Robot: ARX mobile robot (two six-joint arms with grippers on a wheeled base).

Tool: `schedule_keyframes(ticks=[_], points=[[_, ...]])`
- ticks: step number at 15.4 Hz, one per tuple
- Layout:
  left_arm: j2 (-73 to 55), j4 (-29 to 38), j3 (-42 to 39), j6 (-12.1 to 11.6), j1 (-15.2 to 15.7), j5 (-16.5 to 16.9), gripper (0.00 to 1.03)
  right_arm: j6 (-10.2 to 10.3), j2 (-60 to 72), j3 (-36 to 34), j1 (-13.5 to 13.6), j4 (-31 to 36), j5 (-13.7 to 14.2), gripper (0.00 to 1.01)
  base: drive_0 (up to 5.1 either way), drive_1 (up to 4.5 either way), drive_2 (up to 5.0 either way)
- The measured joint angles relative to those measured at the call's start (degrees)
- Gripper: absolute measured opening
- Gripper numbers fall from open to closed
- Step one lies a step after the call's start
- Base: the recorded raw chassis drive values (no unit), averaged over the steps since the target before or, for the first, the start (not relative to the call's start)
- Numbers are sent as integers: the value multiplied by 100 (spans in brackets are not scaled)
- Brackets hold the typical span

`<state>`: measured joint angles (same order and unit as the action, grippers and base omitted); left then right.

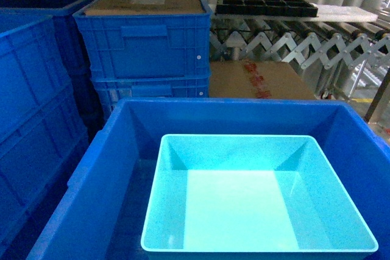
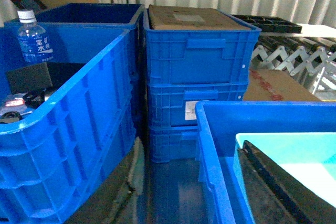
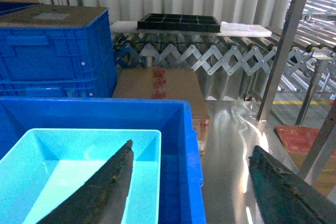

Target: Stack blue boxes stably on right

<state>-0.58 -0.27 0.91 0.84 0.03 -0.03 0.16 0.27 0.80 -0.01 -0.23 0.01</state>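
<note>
Likely light, stiff and slick, the shallow turquoise plastic tub below the spread-apart right pincer suits a rolled-rim grip; left pincer is open too.

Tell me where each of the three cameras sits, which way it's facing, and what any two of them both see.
Head: mounted high on the robot, slanting down into the turquoise tub inside a big blue crate; no robot parts show.
Left wrist: low at the crate's left, facing forward at stacked blue crates and a water bottle; a dark finger shows.
Right wrist: above the crate's right side, facing a roller conveyor; the right hand is open.
Shared: all three see the tub and the black tray.
</note>
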Motion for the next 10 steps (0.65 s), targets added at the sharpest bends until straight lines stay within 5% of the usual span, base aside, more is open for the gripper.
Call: schedule_keyframes(ticks=[3,4,10], points=[[0,0,0,0,-2,0,92,0,0,0,0,0,0,98,0,0,0],[0,0,0,-4,-2,0,99,0,0,0,0,0,0,97,0,0,0],[0,0,0,-4,-2,0,98,0,0,0,0,0,0,98,0,0,0]])
